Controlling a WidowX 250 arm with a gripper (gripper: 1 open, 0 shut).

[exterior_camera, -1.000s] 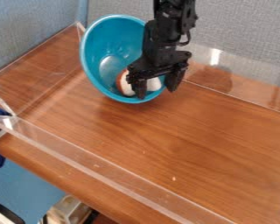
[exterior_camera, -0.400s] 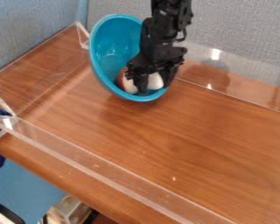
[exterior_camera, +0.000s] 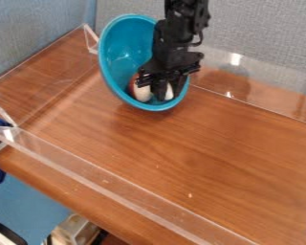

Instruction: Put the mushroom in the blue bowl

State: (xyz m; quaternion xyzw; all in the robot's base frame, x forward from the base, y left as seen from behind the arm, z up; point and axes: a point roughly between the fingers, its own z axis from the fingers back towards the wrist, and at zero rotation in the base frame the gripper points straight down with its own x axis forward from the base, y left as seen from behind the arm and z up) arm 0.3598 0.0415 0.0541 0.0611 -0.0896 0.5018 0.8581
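The black gripper points steeply down at the near rim of the blue bowl, its fingers drawn in narrow around the mushroom; only a pale cream bit of it shows between them, so a firm hold cannot be told. The bowl is tipped on its side, its opening facing right and toward the camera, and the arm hides its right part. It rests on a brown wooden table, near the back of a low clear plastic wall. Behind the bowl stands a grey-blue partition.
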